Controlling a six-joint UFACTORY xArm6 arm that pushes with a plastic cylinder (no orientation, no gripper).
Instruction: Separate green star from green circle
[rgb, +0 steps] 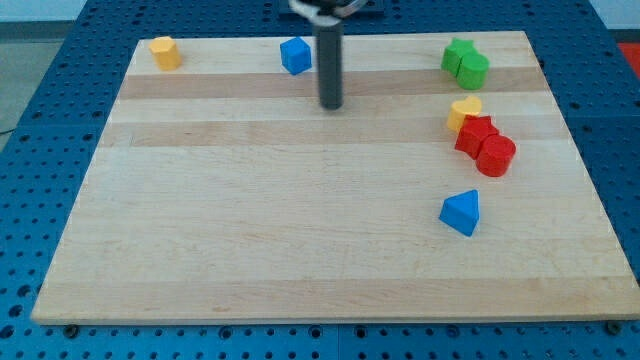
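The green star (457, 54) and the green circle (475, 70) sit touching each other near the view's top right of the wooden board (250, 230). The star is at the upper left of the pair, the circle at the lower right. My tip (331, 104) is the lower end of the dark rod, near the top middle of the board. It stands well to the left of the green pair and just right of and below a blue cube (295, 55).
A yellow heart (464, 111), a red star (477, 133) and a red circle (495, 156) cluster below the green pair. A blue triangle (461, 212) lies lower down. A yellow block (165, 52) sits at the top left corner.
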